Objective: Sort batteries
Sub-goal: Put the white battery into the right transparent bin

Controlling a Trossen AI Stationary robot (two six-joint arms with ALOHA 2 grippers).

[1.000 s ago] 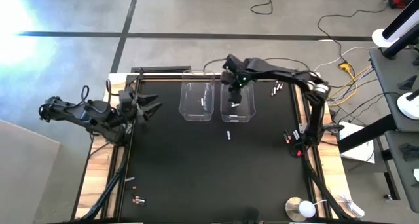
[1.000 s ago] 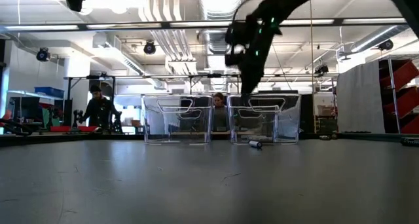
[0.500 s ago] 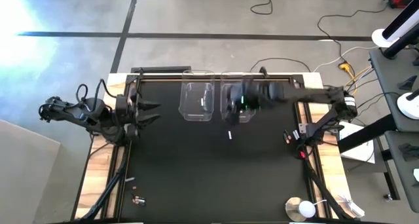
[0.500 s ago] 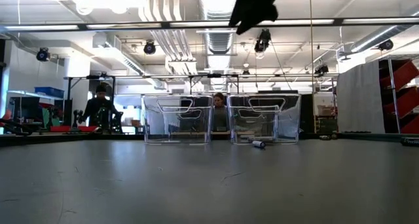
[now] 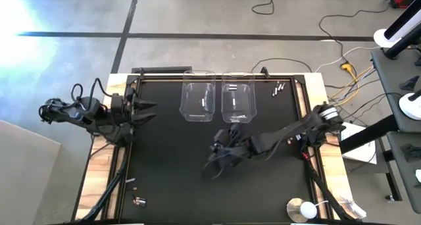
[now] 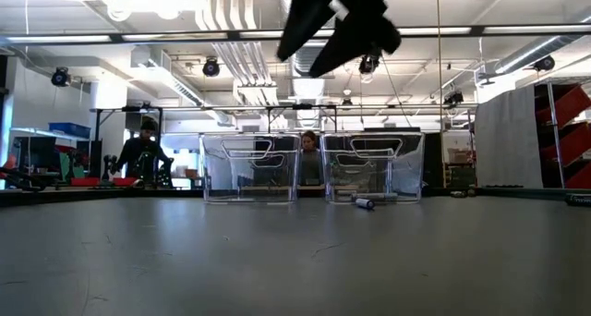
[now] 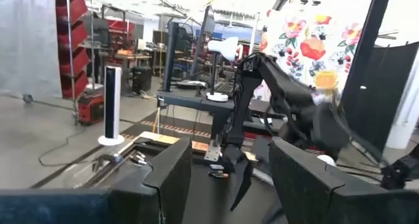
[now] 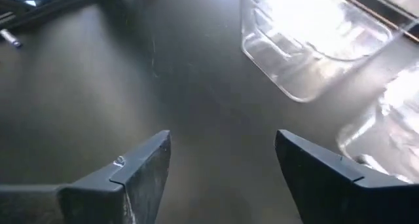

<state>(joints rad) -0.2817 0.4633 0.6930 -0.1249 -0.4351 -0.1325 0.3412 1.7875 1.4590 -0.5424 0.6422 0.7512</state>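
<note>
Two clear bins point(image 5: 198, 101) point(image 5: 238, 103) stand side by side at the mat's far middle, with a few silver batteries point(image 5: 203, 101) point(image 5: 231, 88) lying in them. One battery point(image 6: 365, 203) lies on the mat in front of the right-hand bin. More batteries lie at the far right point(image 5: 277, 89) and the near left point(image 5: 135, 183). My right gripper point(image 5: 217, 160) point(image 8: 222, 165) hangs open above the mat's middle, slanting down, with nothing between its fingers. My left gripper point(image 5: 148, 110) point(image 7: 229, 178) waits open at the mat's left edge, pointing level across the table.
A round white-and-metal disc point(image 5: 302, 210) sits at the near right corner. My right arm point(image 5: 289, 131) stretches across the mat's right half. Bare black mat point(image 5: 171, 159) lies between the bins and the near edge. People show behind the bins in the low view.
My right gripper has swung from above the right-hand bin toward the table's near edge and a little left, and now hangs over the mat's middle; it has also rolled and tipped. The bins and the battery in front of them have stayed in place.
</note>
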